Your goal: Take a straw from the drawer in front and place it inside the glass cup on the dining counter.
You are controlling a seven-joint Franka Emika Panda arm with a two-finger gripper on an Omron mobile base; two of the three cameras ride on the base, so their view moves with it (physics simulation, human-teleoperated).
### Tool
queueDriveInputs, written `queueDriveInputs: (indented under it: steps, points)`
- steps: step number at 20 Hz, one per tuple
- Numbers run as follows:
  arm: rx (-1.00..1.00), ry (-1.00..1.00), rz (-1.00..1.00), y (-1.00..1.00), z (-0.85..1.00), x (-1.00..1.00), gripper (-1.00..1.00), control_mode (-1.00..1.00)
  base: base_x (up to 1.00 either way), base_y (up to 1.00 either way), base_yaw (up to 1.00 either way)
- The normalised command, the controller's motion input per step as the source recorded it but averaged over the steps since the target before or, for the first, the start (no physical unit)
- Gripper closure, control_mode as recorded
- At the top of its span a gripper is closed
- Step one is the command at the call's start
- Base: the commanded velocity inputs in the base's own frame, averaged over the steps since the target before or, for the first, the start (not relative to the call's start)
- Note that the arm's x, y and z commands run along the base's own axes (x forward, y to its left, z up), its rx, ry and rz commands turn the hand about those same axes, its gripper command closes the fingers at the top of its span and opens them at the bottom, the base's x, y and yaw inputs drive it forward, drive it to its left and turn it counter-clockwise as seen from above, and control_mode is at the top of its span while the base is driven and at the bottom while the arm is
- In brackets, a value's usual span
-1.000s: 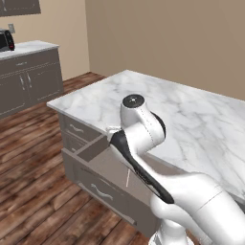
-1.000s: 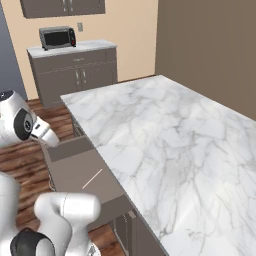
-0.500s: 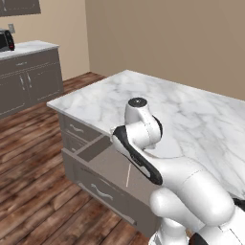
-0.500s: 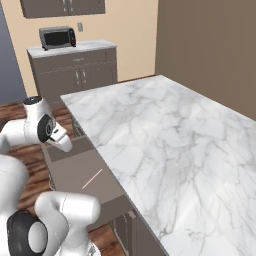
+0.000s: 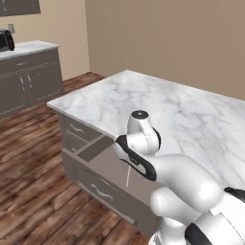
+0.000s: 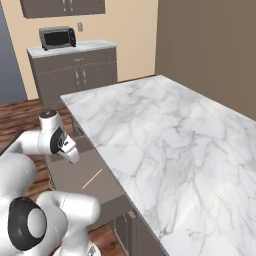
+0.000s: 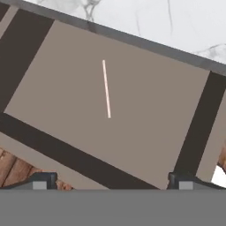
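Note:
The drawer (image 7: 154, 123) stands pulled out of the dining counter (image 7: 154, 17), which has a white marble top. On the drawer's bare floor lies the straw (image 7: 106, 88), thin and pale pink. My gripper (image 7: 112, 182) hangs above the drawer and looks down into it. Its jaws are open wide and hold nothing, a good way short of the straw. From the left base view the straw (image 5: 128, 176) shows in the open drawer (image 5: 103, 162) beside my arm. The right base view has the straw (image 6: 92, 178) near the counter (image 6: 165, 130) edge. The glass cup is out of view.
A wall counter (image 6: 75, 50) with grey cabinets and a small oven (image 6: 57, 37) stands at the back. Wood floor (image 5: 33, 158) spreads in front of the drawer. A shut drawer (image 5: 76, 129) sits to the left of the open one.
My arm has swung forward and down over the open drawer. The jaws have stayed open and the straw has not moved.

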Motion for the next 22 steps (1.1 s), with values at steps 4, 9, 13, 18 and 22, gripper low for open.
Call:
queueDriveInputs:
  steps: [4, 9, 13, 18, 22]
  points:
    - [0.00, 0.00, -0.08, 0.00, -0.60, 0.12, -1.00, -1.00, 0.00, 0.00, 0.00]
    - [0.00, 0.00, -0.08, -0.09, -0.47, 0.23, -1.00, -1.00, 0.00, 0.00, 0.00]
    - [0.00, 0.00, -0.05, -0.11, -0.41, 0.32, -1.00, -1.00, 0.00, 0.00, 0.00]
    - [0.00, 0.03, -0.03, -0.02, -0.40, 0.32, -1.00, -1.00, 0.00, 0.00, 0.00]
    - [0.00, 0.05, -0.02, 0.00, -0.30, 0.44, -1.00, -1.00, 0.00, 0.00, 0.00]
